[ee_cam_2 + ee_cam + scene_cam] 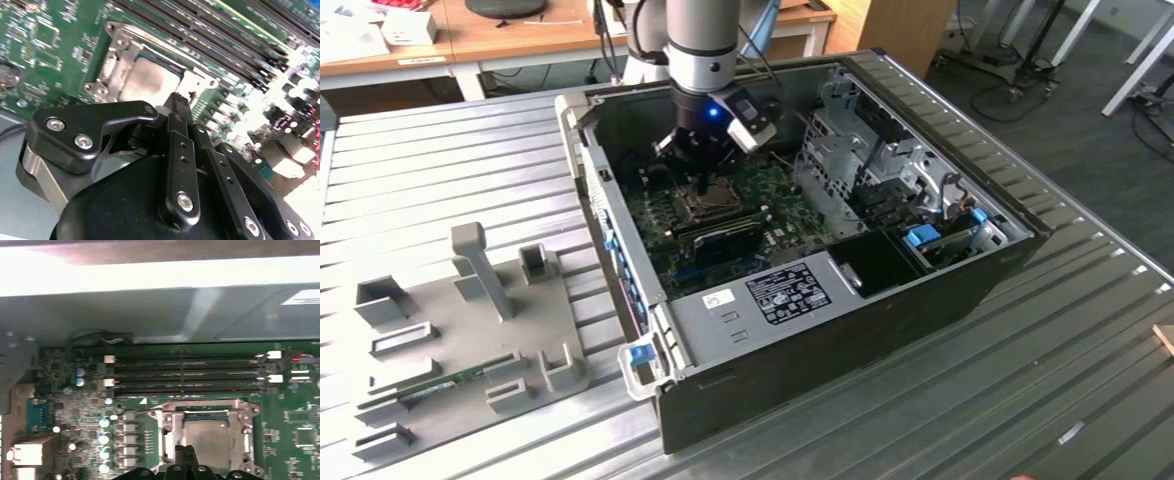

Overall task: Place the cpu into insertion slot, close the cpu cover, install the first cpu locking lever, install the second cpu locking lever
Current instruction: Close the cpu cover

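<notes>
The cpu (212,440) lies flat in the insertion slot (708,206) on the green motherboard (781,190); its grey top also shows in the second wrist view (150,82). The silvery cpu cover (200,407) lies down around it, framing the chip (107,70). My gripper (181,102) hangs just above the socket's edge with its black fingers (186,455) pressed together and nothing seen between them. In the exterior view the gripper (703,182) reaches down into the open computer case right over the socket. I cannot make out how the locking levers stand.
Long black memory slots (190,372) run beside the socket. The case walls (854,330), a drive cage (854,150) and a black expansion card (720,240) crowd the board. A grey fixture plate (467,330) sits on the ribbed metal table (1067,330) at the exterior view's left.
</notes>
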Controlling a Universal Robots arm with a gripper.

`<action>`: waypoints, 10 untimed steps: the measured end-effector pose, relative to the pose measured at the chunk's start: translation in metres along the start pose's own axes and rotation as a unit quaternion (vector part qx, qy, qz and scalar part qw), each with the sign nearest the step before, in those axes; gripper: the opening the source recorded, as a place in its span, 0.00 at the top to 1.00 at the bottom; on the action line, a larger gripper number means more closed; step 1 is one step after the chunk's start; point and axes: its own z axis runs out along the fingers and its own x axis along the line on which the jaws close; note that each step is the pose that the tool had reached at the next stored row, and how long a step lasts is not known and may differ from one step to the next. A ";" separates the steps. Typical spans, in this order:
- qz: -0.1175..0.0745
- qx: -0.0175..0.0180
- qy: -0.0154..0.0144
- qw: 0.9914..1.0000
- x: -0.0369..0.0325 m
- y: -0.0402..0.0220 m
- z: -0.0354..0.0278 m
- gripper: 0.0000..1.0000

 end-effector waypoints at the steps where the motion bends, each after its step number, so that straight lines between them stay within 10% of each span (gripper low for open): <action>1: 0.000 0.000 0.000 1.000 -0.0031 0.0001 0.0001 0.89; 10: 0.000 0.000 0.000 1.000 -0.0147 0.0006 0.0003 0.89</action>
